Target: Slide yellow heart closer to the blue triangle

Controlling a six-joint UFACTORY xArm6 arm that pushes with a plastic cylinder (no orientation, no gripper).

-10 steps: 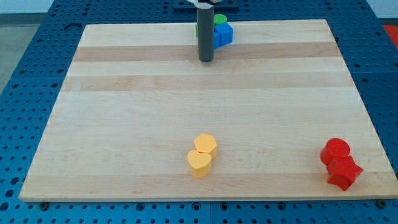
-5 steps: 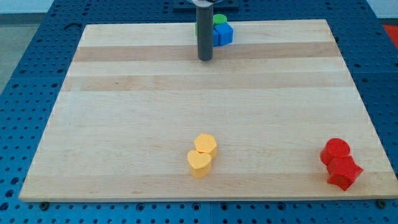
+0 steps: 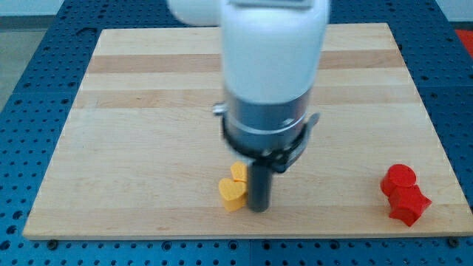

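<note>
Yellow heart (image 3: 231,193) lies near the bottom edge of the wooden worktop (image 3: 133,148), a little left of centre; a second yellow block (image 3: 238,172), shape unclear, touches it from above, partly hidden by the arm; the tool is a plain dark rod with nothing to open or close, and its tip (image 3: 259,207) rests just beside the heart's right side; two red blocks (image 3: 403,193) sit touching at the bottom right; the arm's white body (image 3: 270,66) hides the top centre, so no blue triangle shows.
</note>
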